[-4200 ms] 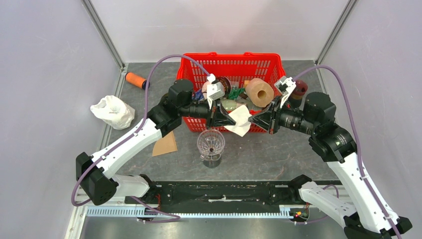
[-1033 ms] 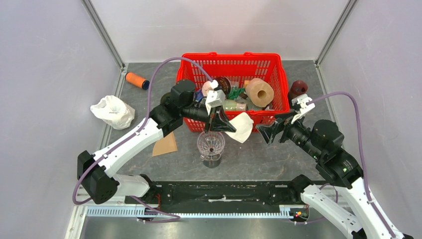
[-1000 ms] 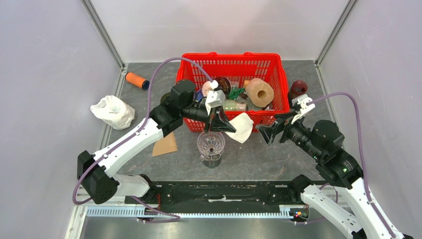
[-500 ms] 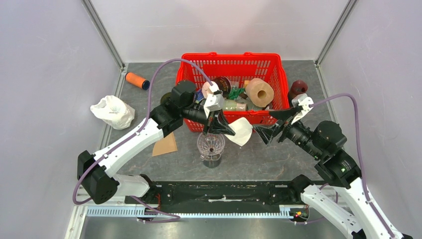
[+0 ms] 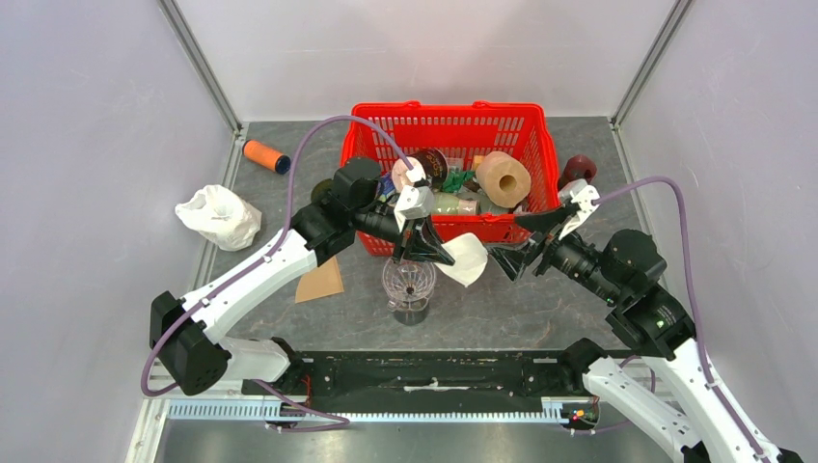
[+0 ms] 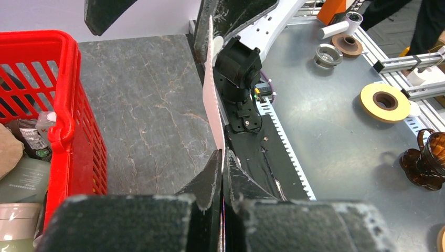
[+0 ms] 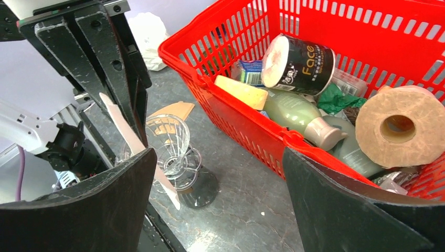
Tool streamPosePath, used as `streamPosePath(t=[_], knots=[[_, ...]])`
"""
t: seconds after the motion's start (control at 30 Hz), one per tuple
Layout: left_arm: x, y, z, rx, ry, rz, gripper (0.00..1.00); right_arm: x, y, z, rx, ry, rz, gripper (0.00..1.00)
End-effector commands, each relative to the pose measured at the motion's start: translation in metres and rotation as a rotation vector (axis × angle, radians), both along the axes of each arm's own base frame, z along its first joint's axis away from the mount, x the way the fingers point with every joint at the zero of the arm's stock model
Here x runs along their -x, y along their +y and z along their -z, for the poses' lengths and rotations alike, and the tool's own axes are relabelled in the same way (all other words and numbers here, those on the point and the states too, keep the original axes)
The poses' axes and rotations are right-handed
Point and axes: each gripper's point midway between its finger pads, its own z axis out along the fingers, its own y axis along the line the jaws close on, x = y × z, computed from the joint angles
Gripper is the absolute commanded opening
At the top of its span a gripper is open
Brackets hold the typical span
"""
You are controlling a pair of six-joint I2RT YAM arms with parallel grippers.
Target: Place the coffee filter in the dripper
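Observation:
The white coffee filter (image 5: 465,258) hangs in the air just right of and above the clear glass dripper (image 5: 409,280), which stands on a dark base in front of the basket. My left gripper (image 5: 429,253) is shut on the filter's left edge. In the left wrist view the filter (image 6: 212,100) shows edge-on, rising from the closed jaws of the left gripper (image 6: 222,157). My right gripper (image 5: 511,241) stands open just right of the filter, holding nothing. In the right wrist view the filter (image 7: 126,131) hangs beside the dripper (image 7: 176,142), in front of the right gripper (image 7: 219,157).
A red basket (image 5: 446,116) behind the dripper holds a paper roll (image 5: 504,178), bottles and other items. A brown paper piece (image 5: 319,280) lies left of the dripper. A white bag (image 5: 218,216) and an orange cylinder (image 5: 262,154) sit at far left. A dark red object (image 5: 579,168) stands right of the basket.
The left gripper has carried the filter slightly down and nearer the dripper. The right gripper has opened.

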Motion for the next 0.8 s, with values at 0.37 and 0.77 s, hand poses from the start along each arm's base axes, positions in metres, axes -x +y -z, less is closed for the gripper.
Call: streamPosePath(t=[0.37,0.77], knots=[[0.000,-0.001,-0.005,0.024,-0.029,0.015,0.02,0.041,-0.004,-0.035,-0.047,-0.146,-0.117,0.97],[0.013,0.004,-0.005,0.040,-0.036,0.085,0.02,0.004,-0.006,-0.030,-0.015,-0.080,0.008,0.97]])
